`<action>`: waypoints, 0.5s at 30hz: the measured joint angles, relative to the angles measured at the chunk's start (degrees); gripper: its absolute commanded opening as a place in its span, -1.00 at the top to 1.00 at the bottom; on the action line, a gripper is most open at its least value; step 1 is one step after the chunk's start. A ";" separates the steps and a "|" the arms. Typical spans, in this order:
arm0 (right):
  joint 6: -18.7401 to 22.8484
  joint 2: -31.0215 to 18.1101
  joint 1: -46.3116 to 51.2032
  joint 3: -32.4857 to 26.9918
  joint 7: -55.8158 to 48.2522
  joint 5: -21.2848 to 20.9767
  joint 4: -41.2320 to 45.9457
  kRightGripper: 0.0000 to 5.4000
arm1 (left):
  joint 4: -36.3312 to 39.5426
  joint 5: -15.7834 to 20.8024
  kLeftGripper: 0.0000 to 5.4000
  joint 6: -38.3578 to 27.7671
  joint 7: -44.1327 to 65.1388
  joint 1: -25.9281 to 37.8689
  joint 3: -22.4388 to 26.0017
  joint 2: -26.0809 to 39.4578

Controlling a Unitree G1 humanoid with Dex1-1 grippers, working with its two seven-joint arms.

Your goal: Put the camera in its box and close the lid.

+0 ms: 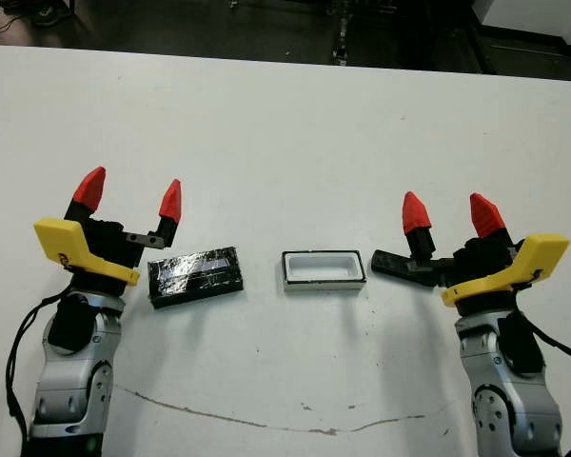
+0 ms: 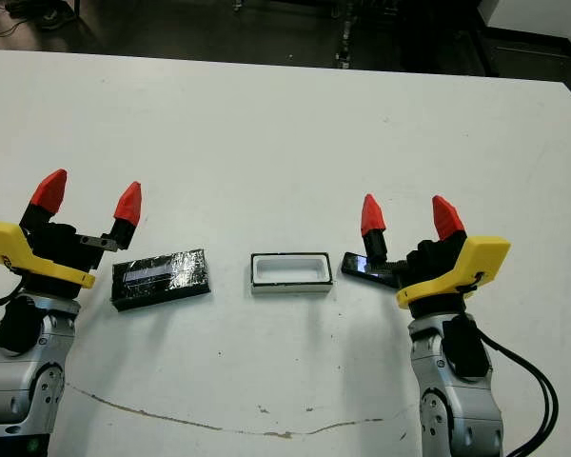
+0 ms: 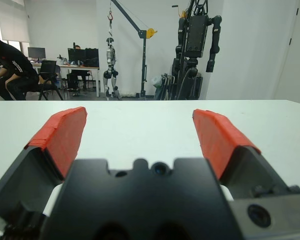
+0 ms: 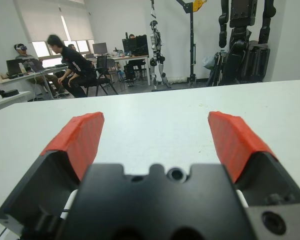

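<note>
Nothing had yet been picked up, by the look of it: the task stood at its opening step, fetching the camera.

The left claw (image 1: 130, 198) hung with its red-tipped fingers spread apart and empty, just beside the lid's left end. The lid (image 1: 196, 275) lay flat on the white table (image 1: 285, 133), a black rectangle in crinkled glossy wrapping with a pale stripe along its top.

Near it to the right, with a gap of bare table between, sat the box (image 1: 324, 269), a shallow tray, white inside with a dark rim, open and empty.

Just right of the box lay the camera (image 1: 400, 265), a slim black bar, slightly askew, its far end under the right claw's inner finger; whether they touched could not be told. The right claw (image 1: 447, 214) was likewise spread wide, gripping nothing.

The next move probably called for the right claw to dip, pinch the narrow bar across its width, and carry it over the tray, aligned lengthwise.
</note>
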State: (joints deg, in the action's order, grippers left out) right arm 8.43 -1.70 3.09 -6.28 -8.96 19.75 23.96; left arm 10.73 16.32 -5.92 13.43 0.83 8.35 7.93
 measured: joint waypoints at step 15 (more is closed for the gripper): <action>-0.01 -0.14 0.76 0.07 -0.84 0.19 -0.08 -1.00 | 0.00 0.05 -1.00 0.05 0.08 0.00 -0.09 0.00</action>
State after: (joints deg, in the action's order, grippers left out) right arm 8.42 -1.84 3.85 -6.21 -9.79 19.93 23.87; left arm 10.72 16.37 -5.87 13.51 0.83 8.26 7.93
